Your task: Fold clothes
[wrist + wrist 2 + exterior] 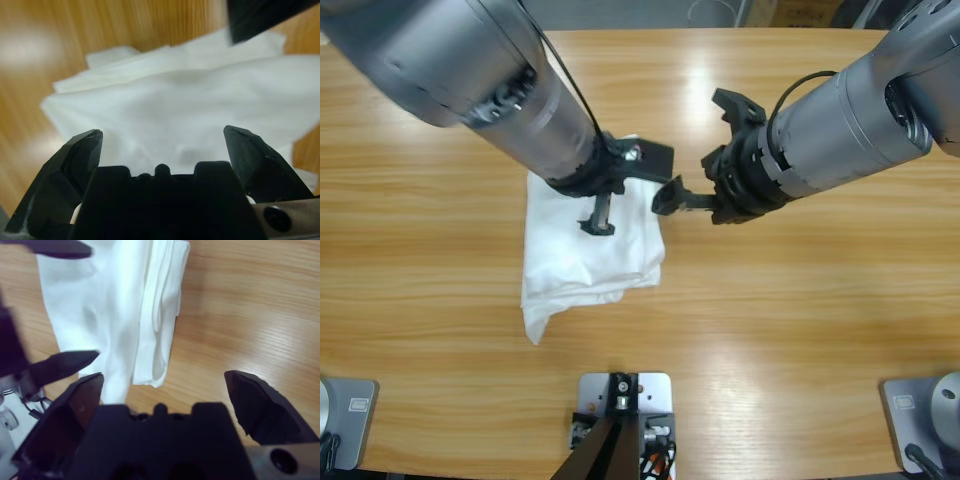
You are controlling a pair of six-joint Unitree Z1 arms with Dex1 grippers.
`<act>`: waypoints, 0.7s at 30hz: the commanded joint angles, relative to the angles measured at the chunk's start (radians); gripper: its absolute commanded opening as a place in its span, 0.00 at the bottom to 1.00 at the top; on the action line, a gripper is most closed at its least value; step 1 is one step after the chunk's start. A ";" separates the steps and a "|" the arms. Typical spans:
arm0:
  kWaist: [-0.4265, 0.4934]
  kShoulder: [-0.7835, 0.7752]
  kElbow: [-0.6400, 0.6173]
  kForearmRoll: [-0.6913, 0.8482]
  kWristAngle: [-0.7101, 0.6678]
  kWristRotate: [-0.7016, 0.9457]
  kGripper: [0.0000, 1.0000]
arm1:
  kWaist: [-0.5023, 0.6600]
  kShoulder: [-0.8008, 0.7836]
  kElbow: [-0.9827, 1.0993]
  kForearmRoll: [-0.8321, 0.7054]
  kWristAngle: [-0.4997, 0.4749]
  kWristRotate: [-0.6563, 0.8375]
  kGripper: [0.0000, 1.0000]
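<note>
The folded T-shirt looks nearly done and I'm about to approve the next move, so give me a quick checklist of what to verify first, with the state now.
1. Left gripper open over the white T-shirt, holding no cloth: ok.
2. Right gripper open, off the shirt's right edge, above the bare table: ok.
3. Shirt gathered into one bundle: ok.
4. Folds tidy: not ok; a loose corner sticks out at the front left, and layers show along the edge in the right wrist view.
5. Space between the two grippers: not ok; they are close together at the shirt's right edge.
6. Neck label position: cannot tell.
</note>
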State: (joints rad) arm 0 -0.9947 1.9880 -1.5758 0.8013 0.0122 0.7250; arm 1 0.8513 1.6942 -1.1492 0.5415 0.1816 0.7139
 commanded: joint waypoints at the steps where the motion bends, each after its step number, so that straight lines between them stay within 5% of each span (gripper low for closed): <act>1: 0.086 -0.293 0.273 0.041 0.018 -0.049 0.86 | -0.006 -0.033 0.021 -0.034 0.002 0.004 0.99; 4: 0.218 -0.416 0.358 0.039 -0.092 -0.154 0.86 | -0.041 -0.036 -0.018 -0.034 0.028 -0.025 0.97; 5: 0.265 -0.436 0.364 0.037 -0.154 -0.217 0.86 | -0.061 -0.040 -0.035 -0.035 0.056 -0.041 0.88; 6: 0.315 -0.445 0.365 0.035 -0.226 -0.311 0.85 | -0.083 -0.043 -0.053 -0.044 0.096 -0.060 0.74; 8: 0.386 -0.457 0.373 0.011 -0.337 -0.459 0.61 | -0.134 -0.042 -0.075 -0.101 0.204 -0.097 0.00; 10: 0.392 -0.470 0.386 -0.032 -0.397 -0.576 0.29 | -0.152 -0.033 -0.099 -0.095 0.214 -0.098 0.00; 11: 0.392 -0.477 0.400 -0.069 -0.454 -0.628 0.05 | -0.170 -0.019 -0.101 -0.095 0.251 -0.099 0.00; 12: 0.392 -0.490 0.430 -0.122 -0.503 -0.685 0.00 | -0.192 0.001 -0.095 -0.099 0.307 -0.099 0.00; 17: 0.378 -0.580 0.788 -0.518 -0.582 -1.012 0.00 | -0.236 0.125 0.024 -0.421 0.612 -0.100 0.00; 21: 0.371 -0.580 1.110 -0.944 -0.598 -1.173 0.00 | -0.238 0.236 0.087 -0.678 0.718 -0.091 0.00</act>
State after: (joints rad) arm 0 -0.6131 1.4535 -0.9556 0.4339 -0.5254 -0.1754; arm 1 0.6307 1.7341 -1.1771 0.1887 0.7271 0.6241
